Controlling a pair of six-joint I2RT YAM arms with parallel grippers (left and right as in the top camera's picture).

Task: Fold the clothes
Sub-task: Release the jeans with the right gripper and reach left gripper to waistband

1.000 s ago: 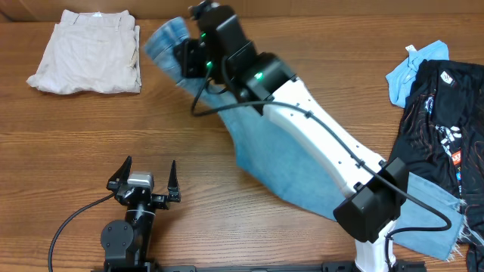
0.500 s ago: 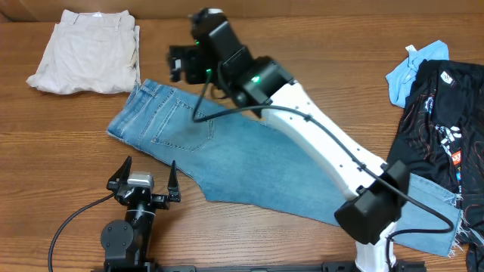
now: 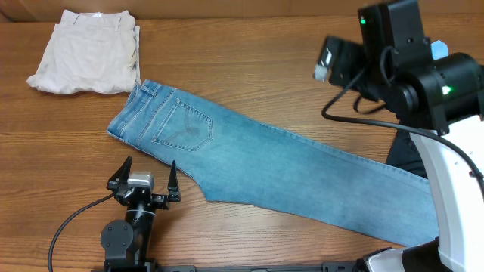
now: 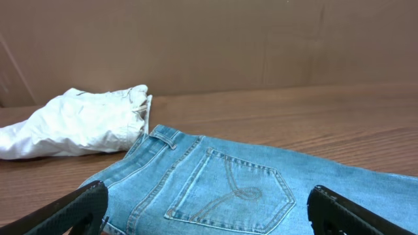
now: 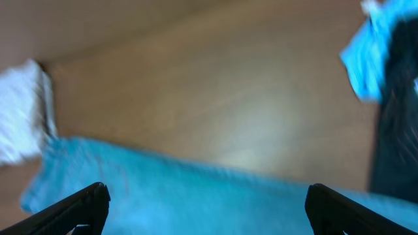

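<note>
Lying flat and diagonal on the brown wooden worktop (image 3: 249, 60), the long light-blue denim jeans (image 3: 265, 162) are reaching from beside the folded cream-beige trousers (image 3: 87, 51) toward the right edge. Left end effector (image 3: 149, 170) is sitting spread, empty, near the seat; right end effector (image 5: 207, 192) is hovering spread, clear. Risk: pinching one layer, skewing the fold.
</note>
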